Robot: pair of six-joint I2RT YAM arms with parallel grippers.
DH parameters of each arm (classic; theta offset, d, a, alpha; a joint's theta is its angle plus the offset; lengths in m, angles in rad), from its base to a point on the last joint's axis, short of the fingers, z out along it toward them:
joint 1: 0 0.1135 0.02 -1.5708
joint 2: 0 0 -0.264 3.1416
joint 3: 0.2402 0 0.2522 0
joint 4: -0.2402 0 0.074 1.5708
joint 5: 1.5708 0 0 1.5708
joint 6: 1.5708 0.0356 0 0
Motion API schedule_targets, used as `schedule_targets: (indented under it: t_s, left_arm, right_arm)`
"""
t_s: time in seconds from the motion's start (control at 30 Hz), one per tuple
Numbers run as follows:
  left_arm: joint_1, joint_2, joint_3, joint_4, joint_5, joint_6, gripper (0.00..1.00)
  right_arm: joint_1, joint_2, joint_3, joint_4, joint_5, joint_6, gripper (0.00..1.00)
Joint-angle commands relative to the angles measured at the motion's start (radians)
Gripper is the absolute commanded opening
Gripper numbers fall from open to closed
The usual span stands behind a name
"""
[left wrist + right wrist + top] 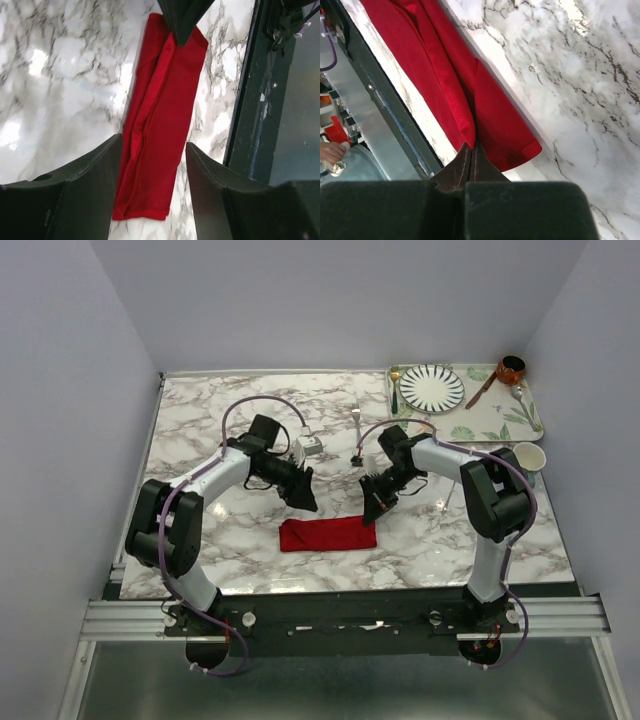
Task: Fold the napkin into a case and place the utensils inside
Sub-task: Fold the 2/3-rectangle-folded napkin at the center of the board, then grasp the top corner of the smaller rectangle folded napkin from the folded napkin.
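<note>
Pinching the case [327,534] at its right edge with my right gripper [374,508]; left gripper [305,502] apart above, worktop [250,420] open beyond.

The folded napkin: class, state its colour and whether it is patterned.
The napkin is plain deep red; best in the left wrist view.

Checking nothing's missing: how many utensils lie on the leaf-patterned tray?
2: a dark-handled gold spoon left of the striped plate, a silver spoon by the right edge of the leaf-patterned tray. Nothing seems hidden.
</note>
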Motion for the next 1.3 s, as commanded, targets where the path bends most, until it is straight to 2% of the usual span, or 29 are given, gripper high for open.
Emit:
schedule_targets:
  t_s: [0.0, 0.07, 0.3, 0.63, 0.87, 1.27]
  left_arm:
    - [-0.089, -0.034, -0.117, 0.387, -0.034, -0.178, 0.64]
    - [-0.141, -0.031, -0.154, 0.487, -0.046, -0.215, 0.64]
    - [-0.244, 0.055, -0.163, 0.624, -0.101, -0.316, 0.64]
    - [-0.307, 0.17, -0.097, 0.646, -0.126, -0.353, 0.65]
    - [-0.323, 0.182, -0.102, 0.643, -0.101, -0.361, 0.57]
    - [-0.367, 0.173, -0.13, 0.626, -0.199, -0.373, 0.57]
  right_arm:
    - [0.007, -0.052, -0.03, 0.035, -0.032, 0.009, 0.01]
    - [0.005, -0.055, -0.036, 0.044, -0.038, 0.014, 0.01]
    - [0.005, -0.078, -0.053, 0.061, -0.056, 0.022, 0.01]
    - [0.005, -0.086, -0.058, 0.064, -0.083, 0.023, 0.01]
    - [0.005, -0.08, -0.059, 0.067, -0.086, 0.031, 0.01]
    - [0.005, -0.057, -0.058, 0.075, -0.107, 0.054, 0.01]
